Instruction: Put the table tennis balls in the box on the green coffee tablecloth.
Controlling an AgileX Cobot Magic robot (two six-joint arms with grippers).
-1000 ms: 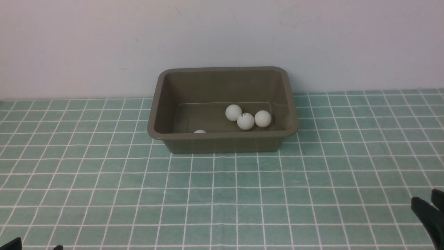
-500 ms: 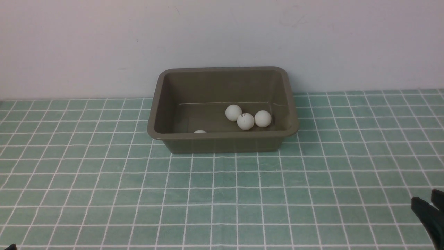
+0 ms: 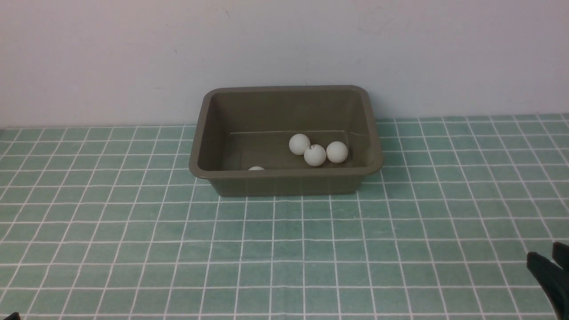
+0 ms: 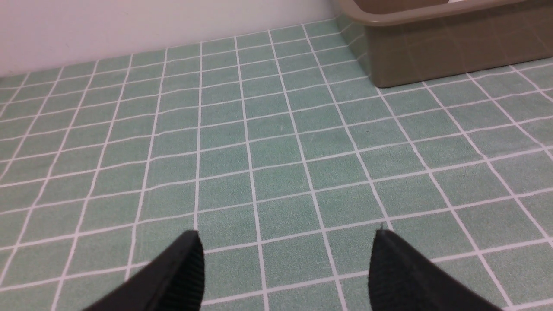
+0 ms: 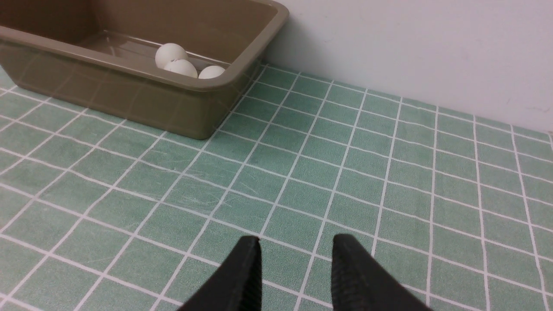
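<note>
Four small white balls (image 3: 314, 154) lie in the olive-brown plastic tub (image 3: 284, 181) on teal-green gridded cloth (image 3: 284, 249) against a plain white wall (image 3: 133, 53); left pincer (image 4: 285, 259) wide and empty, right pincer (image 5: 296, 259) narrow, holding nothing.

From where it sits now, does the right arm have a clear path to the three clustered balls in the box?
Probably yes: bare tablecloth lies between the right gripper and the box, and the balls sit near its open-topped right end.

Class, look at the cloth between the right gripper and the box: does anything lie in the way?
Nothing visible does. Only bare green coffee tablecloth lies between the right gripper and the box, which already holds the visible table tennis balls.
</note>
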